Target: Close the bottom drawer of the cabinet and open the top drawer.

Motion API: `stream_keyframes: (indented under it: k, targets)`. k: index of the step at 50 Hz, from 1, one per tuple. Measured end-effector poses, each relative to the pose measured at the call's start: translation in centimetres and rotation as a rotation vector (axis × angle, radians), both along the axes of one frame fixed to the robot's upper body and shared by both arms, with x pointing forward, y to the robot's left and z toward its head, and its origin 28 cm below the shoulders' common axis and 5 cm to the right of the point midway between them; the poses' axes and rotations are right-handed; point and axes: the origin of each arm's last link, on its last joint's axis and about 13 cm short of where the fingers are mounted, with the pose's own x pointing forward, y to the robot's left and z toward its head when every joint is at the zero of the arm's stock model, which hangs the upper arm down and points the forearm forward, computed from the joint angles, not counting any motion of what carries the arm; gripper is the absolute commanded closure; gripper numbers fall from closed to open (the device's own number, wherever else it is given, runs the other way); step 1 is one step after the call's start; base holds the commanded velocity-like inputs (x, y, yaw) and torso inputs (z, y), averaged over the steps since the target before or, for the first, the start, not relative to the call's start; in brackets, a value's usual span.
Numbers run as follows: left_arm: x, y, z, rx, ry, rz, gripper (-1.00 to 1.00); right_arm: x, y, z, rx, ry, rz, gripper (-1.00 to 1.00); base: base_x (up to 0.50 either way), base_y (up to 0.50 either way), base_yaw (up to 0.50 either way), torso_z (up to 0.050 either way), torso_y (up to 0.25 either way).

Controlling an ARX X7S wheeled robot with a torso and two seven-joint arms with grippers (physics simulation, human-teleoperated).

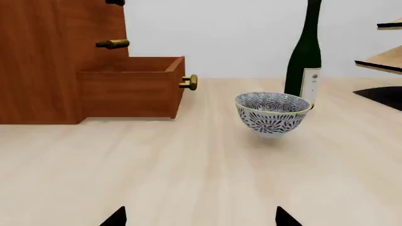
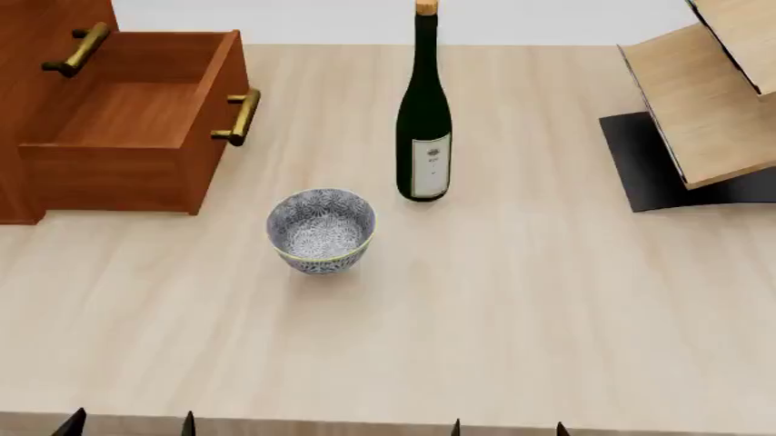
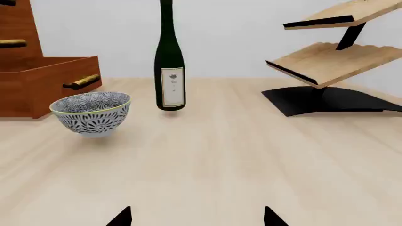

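1. Your cabinet (image 2: 24,109) stands at the far left of the pale wooden counter (image 2: 510,309), its reddish-brown body partly cut off by the head view's edge.
2. The bottom drawer (image 2: 122,136) is pulled well out over the counter, its tray bare inside and its brass bar handle (image 2: 239,116) facing the middle of the counter.
3. Above it you can see the middle drawer's handle (image 2: 75,49), set back against the cabinet front; the top drawer is barely in view, only a dark handle tip (image 1: 115,2) in the left wrist view.
4. A blue-patterned bowl (image 2: 322,230) sits upright on the counter near the open drawer's front corner, apart from it.
5. A dark green bottle (image 2: 423,118) stands upright just behind the bowl and to its right.
6. A pale wooden rack (image 2: 710,100) on a black base occupies the far right.
7. Your left end effector (image 1: 199,217) and right end effector (image 3: 196,216) both show spread fingertips low over the near counter, released, touching nothing.
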Motion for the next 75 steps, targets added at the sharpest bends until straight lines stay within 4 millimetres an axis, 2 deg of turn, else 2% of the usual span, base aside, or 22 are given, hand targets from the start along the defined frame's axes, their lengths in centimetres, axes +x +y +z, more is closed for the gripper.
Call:
stream_keyframes:
  k: [16,36,44,58,75]
  targets:
    - [0.1,-0.2,0.3,-0.029,0.004,-0.006,-1.0,0.2,0.2,-0.1,0.007,0.006,0.005,-1.0,0.0,0.0,0.0,0.002,0.0]
    - [0.0,-0.5,1.0,-0.032,-0.054,-0.031,-1.0,0.7,0.1,0.1,0.003,0.001,-0.004,-1.0,0.0,0.0,0.0,0.05,0.001]
    - [0.2,-0.4,2.1,-0.04,-0.086,-0.029,-1.0,1.1,-0.1,0.7,-0.005,-0.007,-0.01,-1.0,0.0,0.0,0.0,0.05,0.0]
    - [1.7,0.5,6.3,-0.058,-0.219,-0.017,-1.0,2.6,-0.9,2.6,-0.031,-0.039,-0.029,-1.0,0.0,0.0,0.0,0.05,0.001]
    - [2.9,2.1,14.4,-0.041,-0.409,-0.03,-1.0,4.4,-2.0,5.5,-0.037,-0.074,-0.059,-1.0,0.0,0.0,0.0,0.01,0.0]
